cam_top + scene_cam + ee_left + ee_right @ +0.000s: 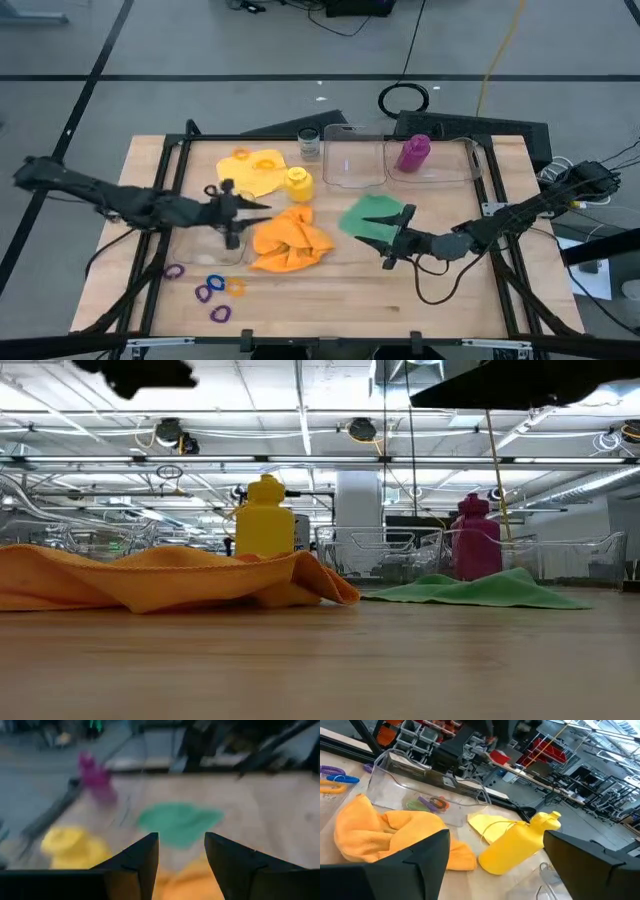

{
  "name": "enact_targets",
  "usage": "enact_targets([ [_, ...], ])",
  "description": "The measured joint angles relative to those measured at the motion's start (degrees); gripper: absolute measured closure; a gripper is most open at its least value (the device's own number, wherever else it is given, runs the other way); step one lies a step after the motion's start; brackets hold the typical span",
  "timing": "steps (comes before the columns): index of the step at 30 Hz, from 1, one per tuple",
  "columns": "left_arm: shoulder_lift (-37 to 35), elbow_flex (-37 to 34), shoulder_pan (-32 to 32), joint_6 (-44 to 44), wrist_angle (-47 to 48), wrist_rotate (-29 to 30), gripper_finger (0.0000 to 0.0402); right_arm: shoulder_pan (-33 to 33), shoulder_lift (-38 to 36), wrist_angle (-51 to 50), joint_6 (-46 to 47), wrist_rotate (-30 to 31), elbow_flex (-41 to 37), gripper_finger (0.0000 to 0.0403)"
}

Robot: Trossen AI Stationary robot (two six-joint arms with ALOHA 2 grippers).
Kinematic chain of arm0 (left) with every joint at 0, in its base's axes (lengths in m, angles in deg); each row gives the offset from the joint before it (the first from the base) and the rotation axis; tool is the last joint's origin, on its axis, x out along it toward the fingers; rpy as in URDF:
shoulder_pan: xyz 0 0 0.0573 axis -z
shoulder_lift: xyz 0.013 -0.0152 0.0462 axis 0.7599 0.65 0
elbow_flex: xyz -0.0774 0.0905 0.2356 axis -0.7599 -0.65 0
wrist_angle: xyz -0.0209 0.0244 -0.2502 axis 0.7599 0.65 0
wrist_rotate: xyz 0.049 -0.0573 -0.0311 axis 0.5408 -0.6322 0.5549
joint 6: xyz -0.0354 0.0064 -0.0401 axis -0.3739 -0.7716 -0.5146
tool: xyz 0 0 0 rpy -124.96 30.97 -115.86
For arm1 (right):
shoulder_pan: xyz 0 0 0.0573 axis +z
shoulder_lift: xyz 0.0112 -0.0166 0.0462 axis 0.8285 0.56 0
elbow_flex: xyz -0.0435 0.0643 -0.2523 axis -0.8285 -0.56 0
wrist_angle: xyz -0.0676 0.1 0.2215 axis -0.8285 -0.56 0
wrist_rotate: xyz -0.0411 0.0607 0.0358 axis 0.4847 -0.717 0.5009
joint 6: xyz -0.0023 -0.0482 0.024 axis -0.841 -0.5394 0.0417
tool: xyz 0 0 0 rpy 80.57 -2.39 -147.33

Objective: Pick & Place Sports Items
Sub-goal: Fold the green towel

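Left tool (262,203): you have it spread apart and holding nothing, hanging over the counter (420,300) just left of the orange cloth; its wrist view looks past both fingers (142,862) toward the green cloth.
Right tool (388,250): yours sits at the near edge of the green cloth (372,216), fingers parted wide and gripping nothing in its wrist view.
Orange cloth (290,240): crumpled in a heap at the middle of the counter, between your two tools.
Yellow bottle (298,183): upright just behind the orange cloth, touching the yellow cloth's edge.
Yellow cloth (250,172): flat at the back left, with small orange and yellow rings (255,160) lying on it.
Purple bottle (413,153): upright inside the right clear box (470,165) at the back.
Jar (309,144): beside the middle clear box (352,160).
Loose rings (212,291): purple, blue and orange, scattered near the front left corner.
Front-left box (427,787): you can see a few rings (431,803) inside it.
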Motion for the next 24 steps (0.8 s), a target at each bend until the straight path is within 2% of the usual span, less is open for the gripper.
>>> enact_targets([
  [4,4.8,-5.4,1.1,5.0,-20.3,-2.8,0.0263,0.0,0.0,0.0,0.3,0.0,0.0,0.0161],
  [8,11.7,-10.8,0.9,5.9,-39.8,-7.5,0.0263,0.0,0.0,-0.4,0.4,-0.2,0.0,0.0161],
  [11,17.6,-12.5,0.3,5.9,-48.5,-9.8,0.0263,-0.3,0.0,-3.2,1.8,-5.2,0.0,0.0161],
  [15,23.8,-12.3,-0.7,6.3,-53.0,-10.3,0.0263,-2.6,0.2,-7.9,8.4,-17.2,0.0,0.0161],
  [17,26.6,-11.8,-1.5,6.2,-53.8,-10.4,0.0263,-4.2,0.7,-10.0,11.5,-20.5,0.0,0.0161],
  [24,33.0,-9.2,-3.4,4.0,-54.9,-10.4,0.0263,-7.1,1.1,-21.2,16.6,-21.4,0.0,0.0161],
])
